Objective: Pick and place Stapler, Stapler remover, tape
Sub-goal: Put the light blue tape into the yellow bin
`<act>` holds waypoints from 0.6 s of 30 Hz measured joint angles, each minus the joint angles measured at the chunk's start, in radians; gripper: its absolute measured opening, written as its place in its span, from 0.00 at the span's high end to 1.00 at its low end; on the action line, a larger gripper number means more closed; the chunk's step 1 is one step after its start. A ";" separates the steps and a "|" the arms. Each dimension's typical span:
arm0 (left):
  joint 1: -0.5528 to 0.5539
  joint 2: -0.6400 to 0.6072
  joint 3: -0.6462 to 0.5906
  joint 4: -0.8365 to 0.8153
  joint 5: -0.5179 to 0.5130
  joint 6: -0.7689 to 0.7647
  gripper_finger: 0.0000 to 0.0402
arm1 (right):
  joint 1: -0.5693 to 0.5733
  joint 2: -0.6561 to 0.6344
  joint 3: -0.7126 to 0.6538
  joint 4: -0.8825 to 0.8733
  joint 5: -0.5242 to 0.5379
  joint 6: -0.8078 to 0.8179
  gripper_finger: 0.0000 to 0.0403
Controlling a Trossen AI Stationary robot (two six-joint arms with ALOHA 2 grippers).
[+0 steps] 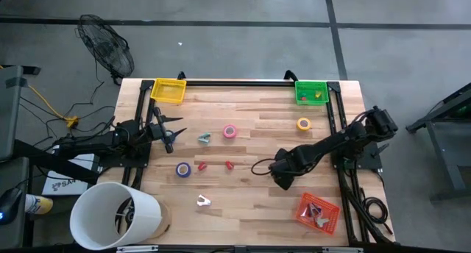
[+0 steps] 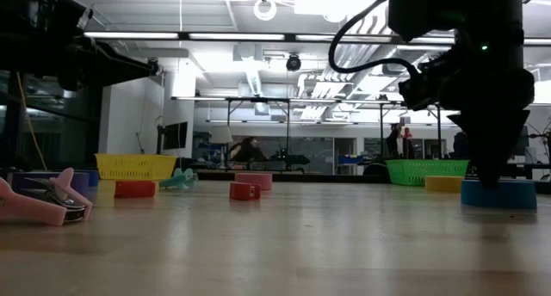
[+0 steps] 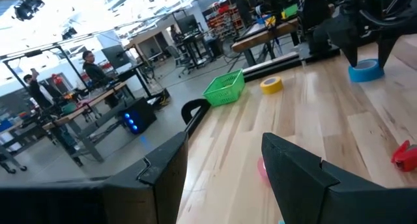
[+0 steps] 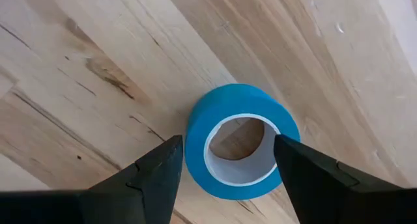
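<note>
Orange basket (image 1: 329, 209) holds staplers; green basket (image 1: 302, 87) holds sm. items.

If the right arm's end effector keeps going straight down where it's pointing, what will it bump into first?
Most likely the blue tape roll. The right end effector points down at it, open fingers on either side, so they would probably straddle the roll and meet the wooden table. How much gap remains is unclear.
</note>
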 joint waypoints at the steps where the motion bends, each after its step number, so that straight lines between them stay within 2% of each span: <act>1: 0.000 0.000 0.000 -0.001 0.002 0.000 0.52 | -0.001 0.001 0.001 0.008 -0.001 0.002 0.41; 18: 0.000 0.000 0.000 -0.006 0.026 -0.004 0.52 | 0.019 0.015 0.001 0.120 -0.016 0.034 0.41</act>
